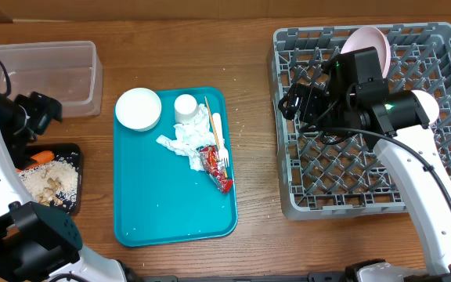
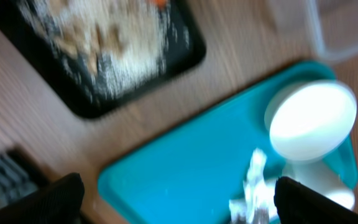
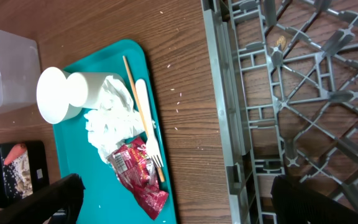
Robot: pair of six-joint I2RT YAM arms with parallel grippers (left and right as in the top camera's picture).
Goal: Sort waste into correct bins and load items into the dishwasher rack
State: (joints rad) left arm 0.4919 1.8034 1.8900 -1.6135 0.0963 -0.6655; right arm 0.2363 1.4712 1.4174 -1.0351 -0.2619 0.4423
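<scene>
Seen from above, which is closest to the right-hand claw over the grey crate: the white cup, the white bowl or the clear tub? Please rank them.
From the right claw, in the overhead view:
1. the white cup, at the top of the teal tray, on the side toward the claw.
2. the white bowl, just left of the cup on the tray.
3. the clear tub, off the tray at the table's far left.

Both jaws wide, nothing held.
My black two-finger left gripper (image 1: pixel 36 111) hangs at far left; my black right gripper (image 1: pixel 294 103) points left, its white arm (image 1: pixel 413 160) stretched up from lower right.
</scene>
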